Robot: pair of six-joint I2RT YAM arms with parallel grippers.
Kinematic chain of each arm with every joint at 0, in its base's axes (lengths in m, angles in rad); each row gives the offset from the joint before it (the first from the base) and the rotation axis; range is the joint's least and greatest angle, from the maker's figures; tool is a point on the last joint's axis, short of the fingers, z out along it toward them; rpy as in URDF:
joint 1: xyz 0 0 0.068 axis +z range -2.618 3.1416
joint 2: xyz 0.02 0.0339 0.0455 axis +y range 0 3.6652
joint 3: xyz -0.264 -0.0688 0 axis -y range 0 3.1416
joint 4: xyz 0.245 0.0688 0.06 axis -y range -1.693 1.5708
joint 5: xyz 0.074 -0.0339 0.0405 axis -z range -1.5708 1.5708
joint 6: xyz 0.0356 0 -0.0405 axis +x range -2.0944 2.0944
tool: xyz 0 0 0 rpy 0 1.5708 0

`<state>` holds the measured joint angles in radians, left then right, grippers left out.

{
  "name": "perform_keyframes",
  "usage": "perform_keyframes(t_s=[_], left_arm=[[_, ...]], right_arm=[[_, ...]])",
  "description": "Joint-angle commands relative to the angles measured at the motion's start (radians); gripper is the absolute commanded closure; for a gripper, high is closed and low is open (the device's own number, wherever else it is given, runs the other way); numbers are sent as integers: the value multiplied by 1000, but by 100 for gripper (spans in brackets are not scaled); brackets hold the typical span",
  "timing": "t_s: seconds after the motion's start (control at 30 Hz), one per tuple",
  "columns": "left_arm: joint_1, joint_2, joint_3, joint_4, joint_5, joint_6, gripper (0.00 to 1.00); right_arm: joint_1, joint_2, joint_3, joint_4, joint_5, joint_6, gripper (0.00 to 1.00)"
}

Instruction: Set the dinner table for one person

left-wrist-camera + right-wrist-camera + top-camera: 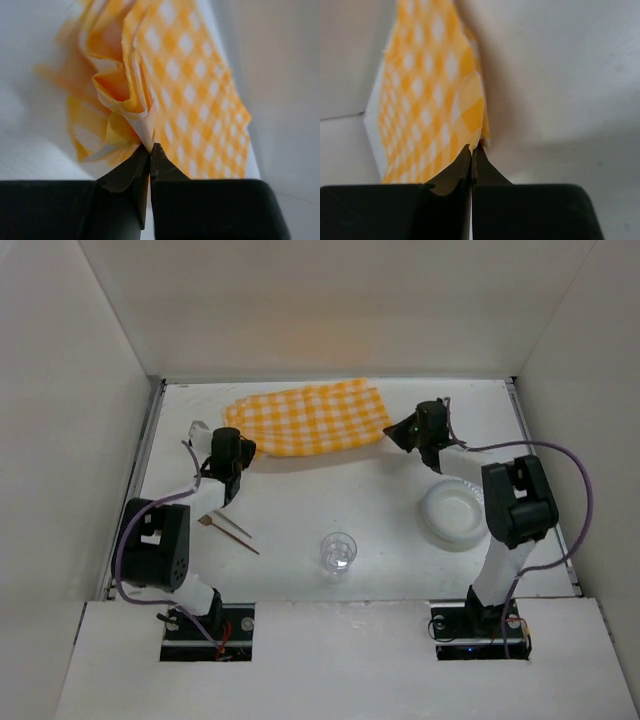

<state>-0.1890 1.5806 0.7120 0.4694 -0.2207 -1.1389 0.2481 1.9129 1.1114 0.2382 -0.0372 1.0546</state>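
Note:
An orange-and-white checked cloth (308, 418) lies across the back of the white dinner table (330, 500). My left gripper (238, 452) is shut on the cloth's near-left corner; in the left wrist view the bunched fabric (125, 95) rises from the pinched tips of that gripper (150, 148). My right gripper (408, 432) is shut on the cloth's near-right corner, and in the right wrist view the cloth (435, 100) is caught between the closed tips of the right gripper (472, 148).
A white bowl (452, 512) sits at the right beside the right arm. A clear glass (339, 552) stands near the front centre. A pair of thin utensils (230, 528) lies front left. White walls enclose the table on three sides.

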Motion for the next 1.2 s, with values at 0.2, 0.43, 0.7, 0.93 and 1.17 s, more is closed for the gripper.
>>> perform_keyframes(t_s=[0.2, 0.43, 0.7, 0.93, 1.17], left_arm=[[-37, -333, 282, -202, -28, 254, 99], [-28, -326, 382, -278, -23, 288, 99], [-23, -85, 636, -330, 29, 292, 99], [-32, 33, 925, -399, 63, 317, 100], [-129, -93, 622, -226, 3, 389, 97]], right_arm=[[15, -483, 71, -51, 85, -188, 100], [13, -512, 174, -137, 76, -225, 100], [4, -301, 457, -250, 28, -234, 100], [-26, -275, 619, -269, 5, -235, 100], [-45, -336, 339, -148, -12, -234, 99]])
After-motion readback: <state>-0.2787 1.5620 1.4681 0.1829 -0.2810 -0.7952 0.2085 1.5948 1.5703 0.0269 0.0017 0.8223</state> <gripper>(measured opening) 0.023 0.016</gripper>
